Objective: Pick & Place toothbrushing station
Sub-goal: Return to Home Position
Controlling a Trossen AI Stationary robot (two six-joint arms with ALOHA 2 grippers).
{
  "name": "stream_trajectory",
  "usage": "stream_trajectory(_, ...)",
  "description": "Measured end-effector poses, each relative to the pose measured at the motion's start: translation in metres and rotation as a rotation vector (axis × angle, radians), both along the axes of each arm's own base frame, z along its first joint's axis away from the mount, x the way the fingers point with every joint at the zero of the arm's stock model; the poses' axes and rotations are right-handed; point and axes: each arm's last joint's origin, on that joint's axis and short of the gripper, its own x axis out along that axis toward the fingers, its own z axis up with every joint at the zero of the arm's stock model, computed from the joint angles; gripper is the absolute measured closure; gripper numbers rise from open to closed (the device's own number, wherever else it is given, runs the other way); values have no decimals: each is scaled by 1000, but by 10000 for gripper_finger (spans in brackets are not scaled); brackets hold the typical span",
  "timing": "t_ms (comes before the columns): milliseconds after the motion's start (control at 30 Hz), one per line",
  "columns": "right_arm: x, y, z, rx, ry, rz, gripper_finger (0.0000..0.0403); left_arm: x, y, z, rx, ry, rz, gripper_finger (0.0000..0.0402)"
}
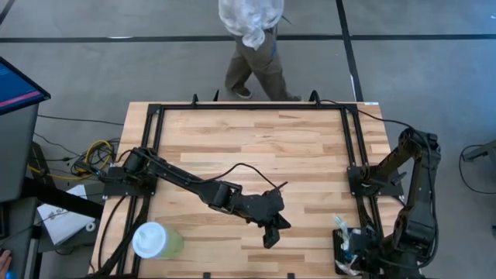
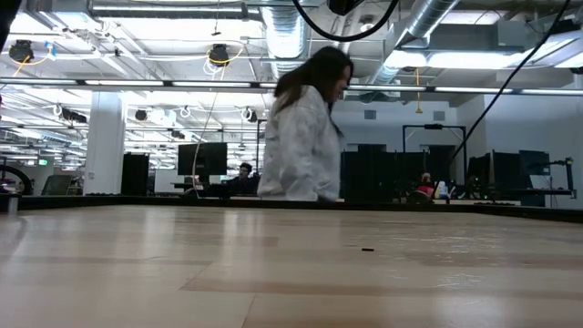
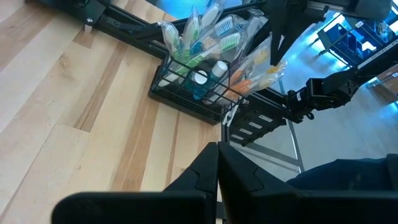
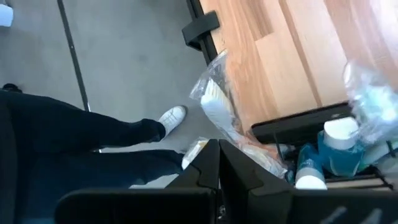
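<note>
The toothbrushing station (image 1: 345, 245) is a small black grid-topped holder standing at the table's near right corner. It holds plastic-wrapped toothbrushes (image 3: 211, 37) and small blue bottles with white caps (image 4: 339, 146). My right gripper (image 4: 217, 152) is shut and points steeply down just above the station (image 4: 298, 127), its tips among the wrapped brushes (image 4: 214, 106). My left gripper (image 1: 270, 236) is shut and hangs over the table's near middle, left of the station (image 3: 189, 93) and well apart from it. The low view shows neither gripper. My right gripper's shut fingertips stand right beside the plastic wrappers (image 4: 249, 152) that stick up from the station. I cannot tell whether they touch them. My left gripper touches nothing.
A pale green cup with a white lid (image 1: 155, 240) stands at the near left. Black frame rails (image 1: 252, 106) run along the table's edges. One person (image 1: 252, 46) walks beyond the far edge. Another person's leg and white shoe (image 4: 171, 117) are on the floor off the near right corner.
</note>
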Motion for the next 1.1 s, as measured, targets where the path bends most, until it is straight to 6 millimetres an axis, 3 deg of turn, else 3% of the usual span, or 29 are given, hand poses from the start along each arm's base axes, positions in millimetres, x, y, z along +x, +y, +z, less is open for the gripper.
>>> stream_trajectory(333,1,-10,26,-80,-125,-30,403,0,0,0,0,0,0,400)
stream_trajectory(533,10,-11,36,-105,-222,63,403,0,0,0,0,0,0,400)
stream_trajectory(800,33,-7,28,-86,-342,162,403,-2,-4,0,-1,-1,-9,400)
stream_trajectory(1100,50,-18,18,-26,-460,183,403,-13,-26,6,18,-25,23,400)
